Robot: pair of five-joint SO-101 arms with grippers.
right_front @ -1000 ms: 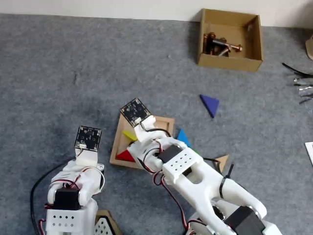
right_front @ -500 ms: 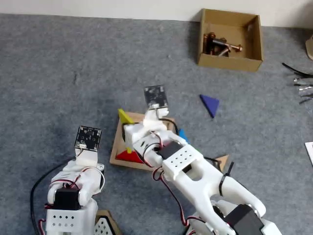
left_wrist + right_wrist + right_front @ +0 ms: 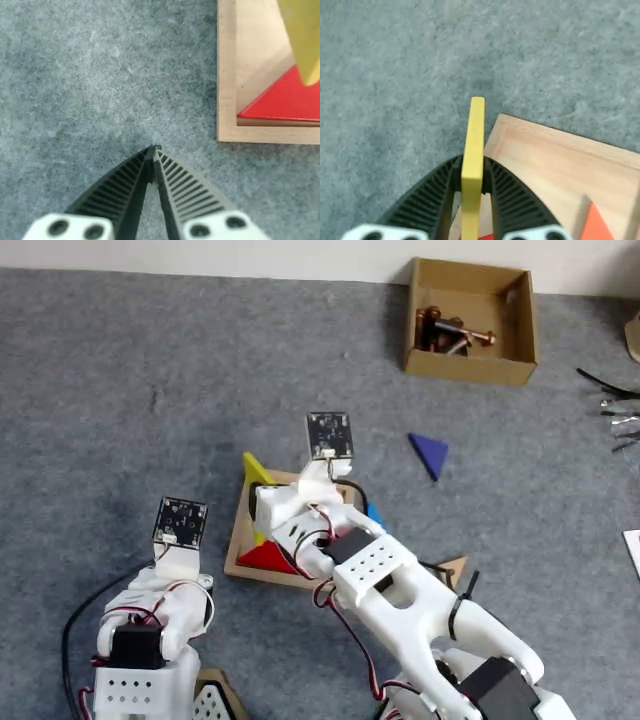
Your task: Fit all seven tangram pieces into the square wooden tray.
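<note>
Grey surface (image 3: 150,360) with the tray (image 3: 236,540) at centre. The right gripper (image 3: 471,167) has risen from the tray floor and swung toward its far-left corner, carrying the yellow piece (image 3: 476,135). The piece now stands on edge above that corner, so it is judged unseated and awaiting re-placement. The right jaws are clamped on its flat faces. The left gripper (image 3: 152,149), near-left of the tray, hangs over bare surface, jaws closed together on nothing. The red piece (image 3: 285,97) lies in the tray's near-left corner.
</note>
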